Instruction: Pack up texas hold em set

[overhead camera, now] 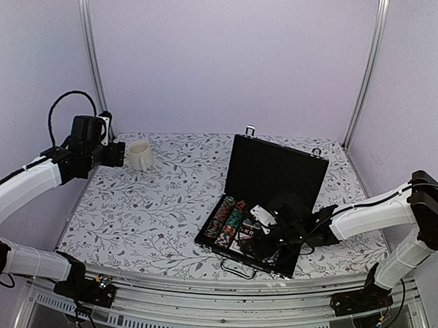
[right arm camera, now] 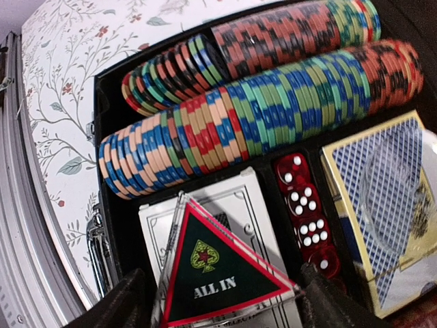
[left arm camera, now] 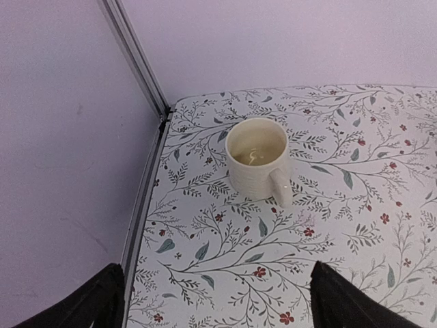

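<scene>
Black flat briefcase (overhead camera: 276, 169) lies open, lid raised, on the floral tabletop (overhead camera: 152, 212), right of centre toward the near edge. From my remote desk I see the right hand (right arm camera: 225, 304) inside it. Its fingers (right arm camera: 130, 301) are open on both sides of the black red-edged triangle (right arm camera: 222, 273) lettered ALL IN, which rests on the white card box (right arm camera: 225, 198). The apex points away from the hand at the multicoloured poker chip rows (right arm camera: 273, 109), whose long axis runs across that line. Red translucent dice (right arm camera: 307, 212) and a blue-backed card deck (right arm camera: 382, 205) fill the slots beside it. My left hand (left arm camera: 218, 304), fingers apart and empty, hangs well off at the far left before the cream mug (left arm camera: 256, 160), so the right arm is the nearer.
</scene>
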Robot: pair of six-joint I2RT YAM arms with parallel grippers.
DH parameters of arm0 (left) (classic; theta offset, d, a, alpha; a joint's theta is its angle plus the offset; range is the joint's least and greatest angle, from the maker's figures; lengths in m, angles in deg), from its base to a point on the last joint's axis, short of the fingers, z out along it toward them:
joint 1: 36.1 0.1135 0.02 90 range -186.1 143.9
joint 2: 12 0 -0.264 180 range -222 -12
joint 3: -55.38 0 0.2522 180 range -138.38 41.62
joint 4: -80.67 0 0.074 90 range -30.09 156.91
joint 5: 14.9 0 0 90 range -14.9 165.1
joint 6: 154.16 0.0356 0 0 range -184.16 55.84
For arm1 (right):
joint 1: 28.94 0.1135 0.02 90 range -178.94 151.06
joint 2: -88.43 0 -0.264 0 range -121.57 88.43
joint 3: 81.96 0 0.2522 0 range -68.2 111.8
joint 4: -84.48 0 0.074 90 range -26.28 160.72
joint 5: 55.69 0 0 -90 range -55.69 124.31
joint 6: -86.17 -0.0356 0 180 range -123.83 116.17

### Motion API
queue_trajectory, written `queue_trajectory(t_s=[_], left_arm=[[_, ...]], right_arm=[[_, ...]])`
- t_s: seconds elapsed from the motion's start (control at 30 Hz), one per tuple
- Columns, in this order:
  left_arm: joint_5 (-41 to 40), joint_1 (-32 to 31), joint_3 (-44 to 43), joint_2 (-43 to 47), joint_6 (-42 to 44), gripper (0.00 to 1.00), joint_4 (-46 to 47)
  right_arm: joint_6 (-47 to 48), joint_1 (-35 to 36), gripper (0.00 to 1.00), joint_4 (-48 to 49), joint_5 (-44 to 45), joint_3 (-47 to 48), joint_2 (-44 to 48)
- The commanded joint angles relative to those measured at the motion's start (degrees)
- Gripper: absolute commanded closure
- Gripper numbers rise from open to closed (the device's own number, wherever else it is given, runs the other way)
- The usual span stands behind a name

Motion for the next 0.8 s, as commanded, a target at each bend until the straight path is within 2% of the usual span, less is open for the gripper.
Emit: queue_trajectory(t_s=[0.0, 0.33, 0.57, 0.77], left_arm=[[-0.35, -0.86, 0.37, -0.14, 0.49, 0.06, 0.8], [-0.52, -0.94, 0.46, -0.23, 0.54, 0.06, 0.78], [-0.58, -1.07, 0.44, -0.23, 0.52, 0.06, 0.73], [-0.65, -1.26, 0.38, -0.14, 0.54, 0.05, 0.64]], right_arm=[[-0.34, 0.52, 0.18, -4.39, 1.07, 0.07, 1.31], [-0.84, -1.14, 0.05, -7.19, 2.77, 0.9, 10.99], [-6.24, -12.85, 0.01, -6.83, -1.98, -3.18, 20.36], [-10.24, -25.54, 0.0, -6.21, -8.59, -7.82, 23.38]])
